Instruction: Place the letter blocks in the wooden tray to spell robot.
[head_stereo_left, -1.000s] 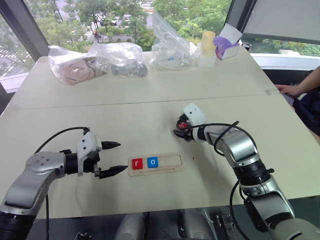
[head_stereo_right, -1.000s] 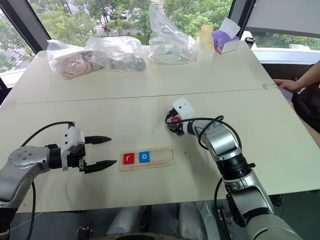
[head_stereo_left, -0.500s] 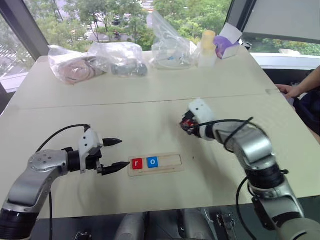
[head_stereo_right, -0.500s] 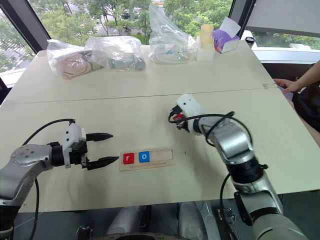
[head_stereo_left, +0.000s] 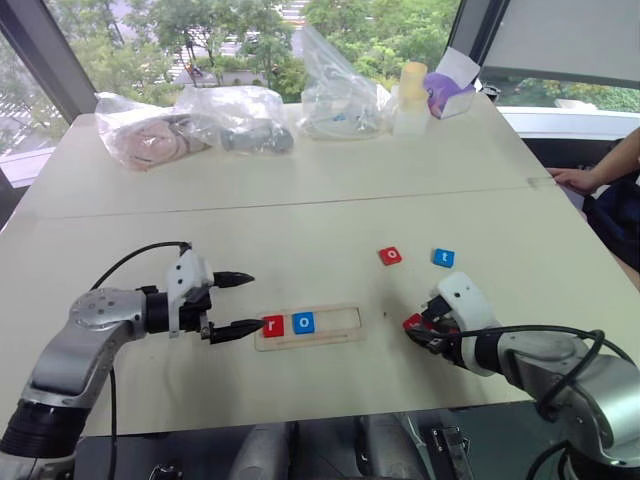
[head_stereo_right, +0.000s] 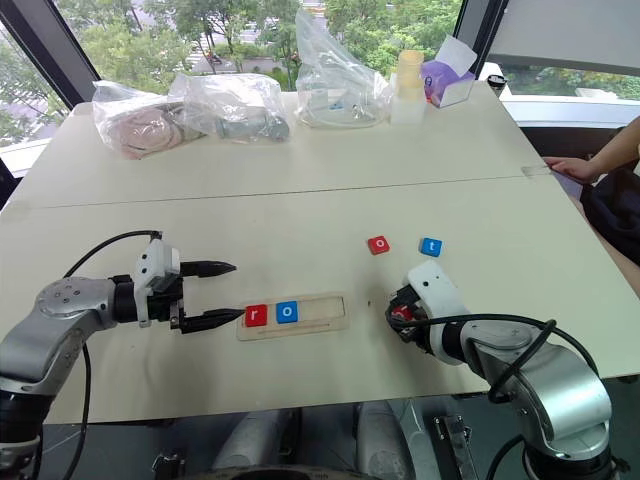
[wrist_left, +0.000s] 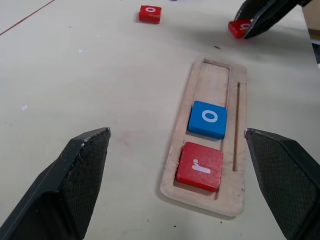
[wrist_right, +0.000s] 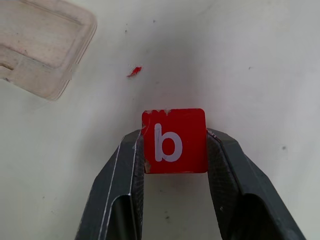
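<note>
Right hand (wrist_right: 174, 150): clamps the small red square "b" tile (wrist_right: 174, 140), next letter for the tray.
Left hand (head_stereo_left: 232, 302): fingers spread wide, empty, hovering by the long pale wooden tray (head_stereo_left: 335, 338) end.

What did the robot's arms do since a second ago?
The right gripper pulled back toward the robot with the red b block pinched, uncovering a red o block and blue t block. The left gripper stayed open beside the wooden tray.

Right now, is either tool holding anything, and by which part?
The right tool pinches the small red square "b" block by two opposite side edges. The left tool is open and holds nothing.
</note>
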